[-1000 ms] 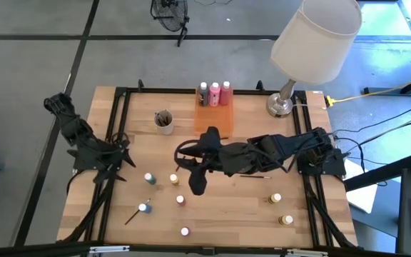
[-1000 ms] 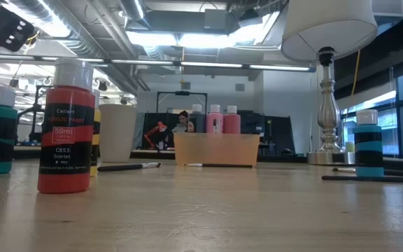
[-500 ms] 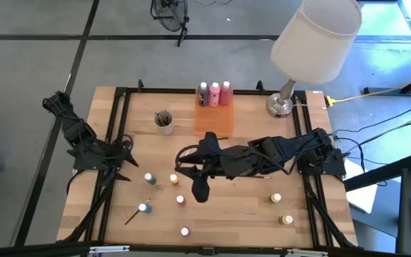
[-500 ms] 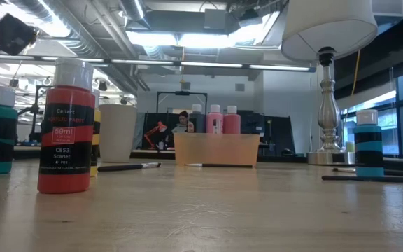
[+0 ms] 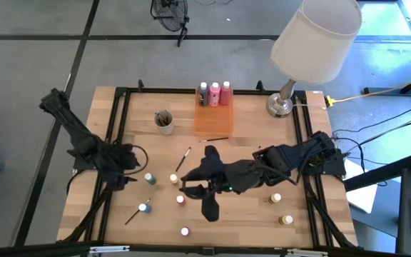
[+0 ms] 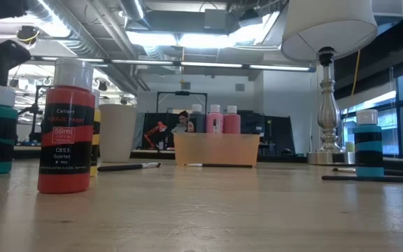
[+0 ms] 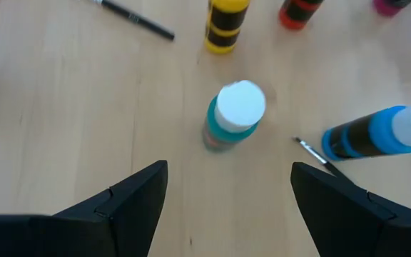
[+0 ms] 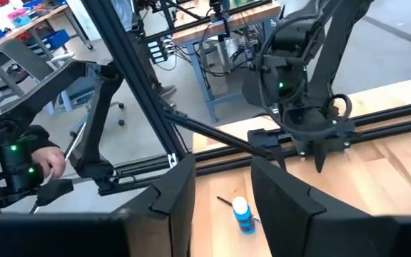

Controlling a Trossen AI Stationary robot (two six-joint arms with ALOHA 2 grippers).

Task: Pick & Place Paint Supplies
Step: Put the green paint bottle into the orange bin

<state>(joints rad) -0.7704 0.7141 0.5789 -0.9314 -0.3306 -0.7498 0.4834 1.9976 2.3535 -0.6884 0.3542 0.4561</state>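
Observation:
Several white-capped paint pots stand on the wooden table, among them a teal pot [image 5: 149, 178] [image 7: 235, 118], a yellow one [image 5: 173, 178], a red one [image 5: 180, 200] and a blue one [image 5: 143, 208]. My left gripper [image 5: 125, 173] [image 7: 227, 193] hangs open just above and to the left of the teal pot, tipped down at it, touching nothing. My right gripper [image 5: 191, 188] [image 8: 223, 193] hovers high over the table's middle, pointing left, open and empty. Three squeeze bottles [image 5: 215, 93] stand at the far end of the orange tray [image 5: 212, 123]. A loose brush [image 5: 184, 158] lies on the table.
A white cup [image 5: 164, 120] holding brushes stands left of the tray. A lamp [image 5: 284, 103] stands at the far right. Two more pots [image 5: 276, 198] [image 5: 285, 220] sit near the right rail and a pink pot [image 5: 185, 231] near the front edge. A brush [image 5: 133, 215] lies by the blue pot.
My left gripper has swung down and toward the table's right, closing in on the teal pot while tipping and rolling. My right arm has moved toward the near edge, uncovering the loose brush and the tray's near end. Neither gripper's opening has changed.

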